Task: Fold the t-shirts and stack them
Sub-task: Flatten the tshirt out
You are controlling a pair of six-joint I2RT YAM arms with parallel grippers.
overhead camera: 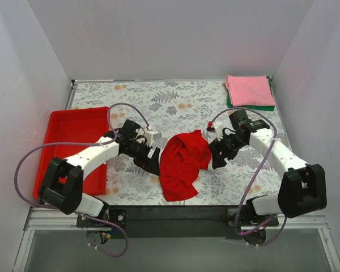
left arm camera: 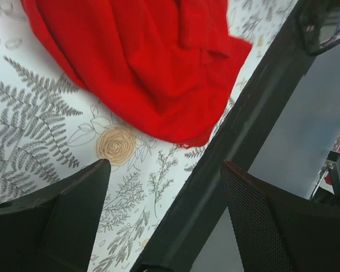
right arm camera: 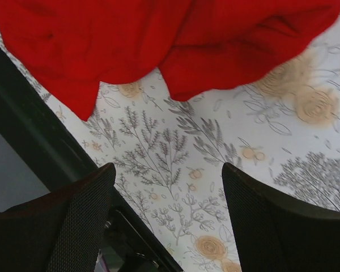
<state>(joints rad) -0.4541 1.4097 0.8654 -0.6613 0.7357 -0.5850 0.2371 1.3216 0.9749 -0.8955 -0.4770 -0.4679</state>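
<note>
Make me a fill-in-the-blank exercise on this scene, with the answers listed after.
1. The crumpled t-shirt between the left gripper and the right gripper is ____ in colour.
2. The pink t-shirt lies folded on a lower t-shirt that is dark ____.
3. Both grippers stand ____, holding nothing.
4. The plastic tray sits beside the ____ arm.
Missing words: red; green; open; left.

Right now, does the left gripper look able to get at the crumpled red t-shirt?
Probably yes: the left gripper is open beside the red t-shirt, with only bare floral tablecloth between them.
</note>
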